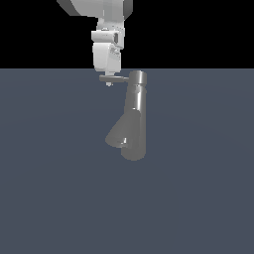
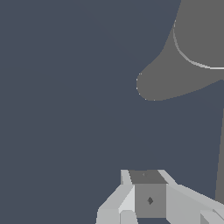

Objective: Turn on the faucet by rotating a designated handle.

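The handle points sideways toward the exterior view's left, beneath the seemingly closed claw.

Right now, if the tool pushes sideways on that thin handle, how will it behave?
The handle looks like a stiff metal rod, so it probably won't bend. Jutting sideways from the faucet cap, it likely swings around the column. Smooth and slim, it may slip off the tool.
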You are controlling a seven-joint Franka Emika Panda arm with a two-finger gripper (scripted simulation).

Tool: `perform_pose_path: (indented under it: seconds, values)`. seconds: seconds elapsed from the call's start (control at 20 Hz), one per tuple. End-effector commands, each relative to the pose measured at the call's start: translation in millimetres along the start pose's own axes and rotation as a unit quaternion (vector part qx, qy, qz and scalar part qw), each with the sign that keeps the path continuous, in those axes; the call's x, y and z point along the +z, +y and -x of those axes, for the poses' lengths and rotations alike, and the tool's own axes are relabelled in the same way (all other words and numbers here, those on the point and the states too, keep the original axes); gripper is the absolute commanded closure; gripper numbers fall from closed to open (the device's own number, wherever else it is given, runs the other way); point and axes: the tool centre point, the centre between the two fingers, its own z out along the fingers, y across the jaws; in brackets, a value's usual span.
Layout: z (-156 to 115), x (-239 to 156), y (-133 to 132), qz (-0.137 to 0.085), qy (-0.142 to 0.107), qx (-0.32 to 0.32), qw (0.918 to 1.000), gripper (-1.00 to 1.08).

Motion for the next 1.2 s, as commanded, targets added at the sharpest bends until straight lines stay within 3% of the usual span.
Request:
perform_pose_path:
  seconds: [0.0, 1.15]
  values:
    - [1, -3, 6, 0.0, 0.0, 0.0, 1.0, 1.08]
    - [5, -30, 75, -0.001, 0.0, 0.0, 1.0, 1.08]
